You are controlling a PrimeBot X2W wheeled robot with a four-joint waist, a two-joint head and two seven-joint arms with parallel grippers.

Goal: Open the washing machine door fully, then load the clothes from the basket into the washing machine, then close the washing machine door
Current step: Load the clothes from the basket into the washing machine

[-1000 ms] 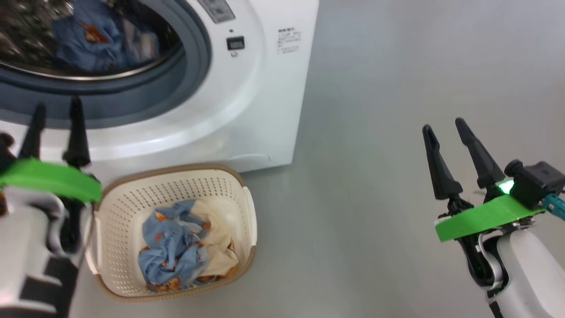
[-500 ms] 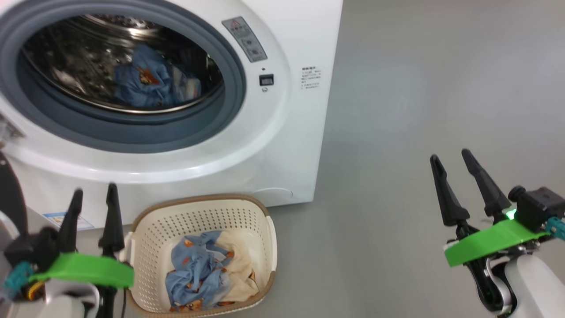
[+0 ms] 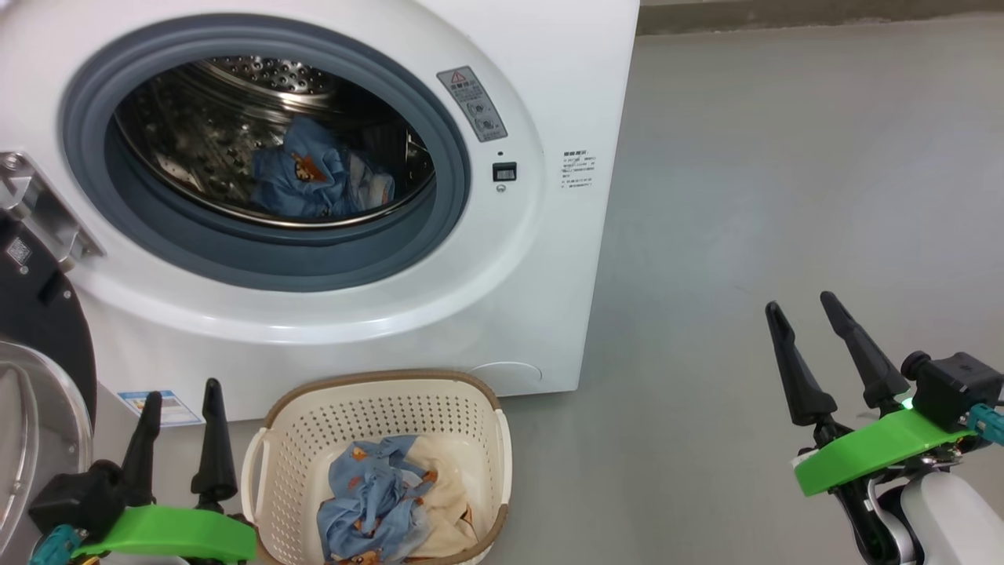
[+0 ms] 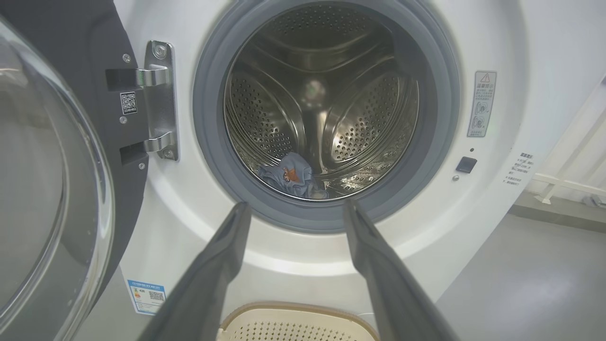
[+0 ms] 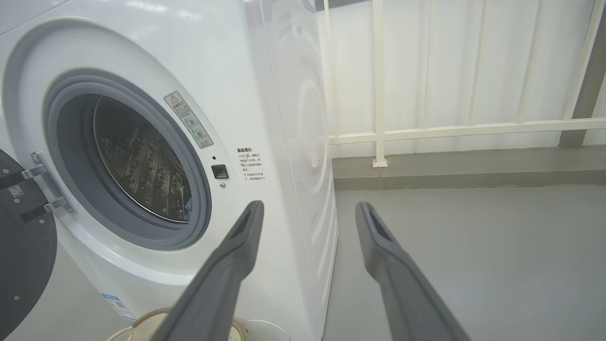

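Loading is the step in hand, as I judge it. The washing machine door (image 3: 39, 322) stands swung wide open, to the left of the left jaws, with its hinge (image 4: 158, 99) bare. One blue piece (image 3: 314, 173) lies in the drum (image 4: 364, 118), straight ahead of the left jaws and higher than their tips. The left jaws are spread as wide as they go and hold nothing. They point at the front of the washing machine (image 3: 549, 259) and touch nothing. The basket (image 3: 376, 380) sits on the floor (image 3: 745, 196) just beside them on their right, close under the machine. The clothes (image 3: 384, 502) in it, blue pieces with orange figures crumpled over a cream one, lie lower than the tips and to their right. The right jaws are also fully open and empty. They hang over bare floor, well apart from the basket, which is far to their left, and the machine's corner is ahead of them on the left. So the door part looks finished and the basket is not yet emptied. For the next move, I think the left jaws must turn down and go right into the basket, then close deep enough in the heap to catch a good fold and not only one thin edge. After this the load must go up and forward over the grey gasket (image 3: 274, 263) into the drum, high enough that no cloth hangs on the rim.
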